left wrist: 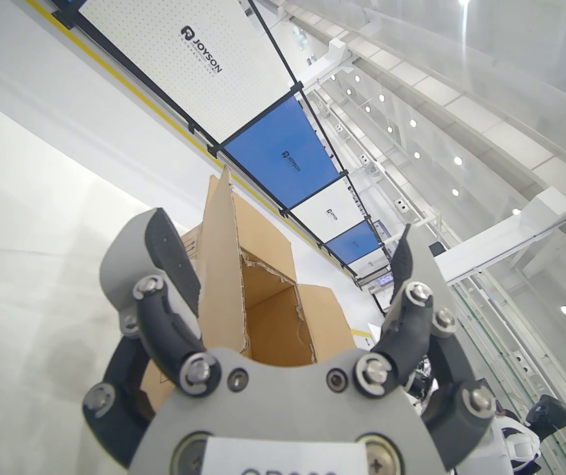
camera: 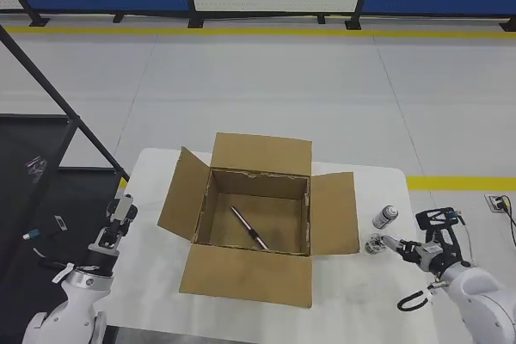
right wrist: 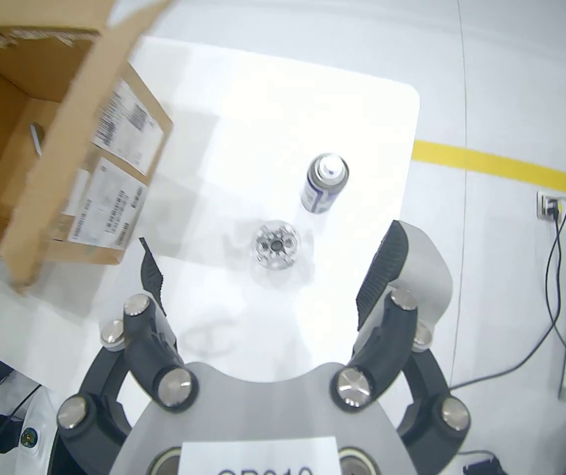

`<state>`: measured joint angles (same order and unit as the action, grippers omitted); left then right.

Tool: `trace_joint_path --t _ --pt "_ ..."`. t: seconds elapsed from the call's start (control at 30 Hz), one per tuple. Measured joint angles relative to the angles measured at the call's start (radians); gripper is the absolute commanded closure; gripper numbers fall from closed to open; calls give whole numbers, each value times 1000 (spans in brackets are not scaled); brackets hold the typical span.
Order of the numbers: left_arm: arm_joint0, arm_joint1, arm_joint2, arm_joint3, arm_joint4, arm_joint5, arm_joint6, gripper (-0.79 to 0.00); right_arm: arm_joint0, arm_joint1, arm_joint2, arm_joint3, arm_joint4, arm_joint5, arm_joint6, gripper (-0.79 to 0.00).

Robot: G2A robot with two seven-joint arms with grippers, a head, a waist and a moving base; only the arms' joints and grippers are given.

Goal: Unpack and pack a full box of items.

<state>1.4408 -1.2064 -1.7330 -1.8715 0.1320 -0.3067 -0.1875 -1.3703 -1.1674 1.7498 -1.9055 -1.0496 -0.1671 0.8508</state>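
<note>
A: Which item is left in the box [camera: 260, 277]?

B: A slim rod [camera: 249, 228] lies flat on the box floor. Its long axis runs diagonally from far-left to near-right (the near end leans toward the right arm's side).

A: And the jaws?

B: The right gripper [right wrist: 270, 238] is spread wide and empty, low over the table [camera: 378, 185] outside the right flap. The metal disc [right wrist: 276, 246] is just ahead of it, with the upright spray can [right wrist: 325, 183] beyond. The left gripper [left wrist: 280, 227] is also spread and empty, pointing up beside the left flap. The right arm looks nearer, but it must clear the flap.
</note>
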Motion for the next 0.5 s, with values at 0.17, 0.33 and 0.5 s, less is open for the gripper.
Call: trace_joint_path --t 0.17,0.33,0.5 --pt "-7 0 10 0 10 2 -5 -785 80 -3 -83 177 -17 18 -16 -785" --pt "0 1 7 -3 16 5 -6 -785 154 -7 -137 324 -14 28 -60 -776" --pt "13 1 -4 -10 16 7 0 -785 215 -7 -173 430 -1 10 -54 -637"
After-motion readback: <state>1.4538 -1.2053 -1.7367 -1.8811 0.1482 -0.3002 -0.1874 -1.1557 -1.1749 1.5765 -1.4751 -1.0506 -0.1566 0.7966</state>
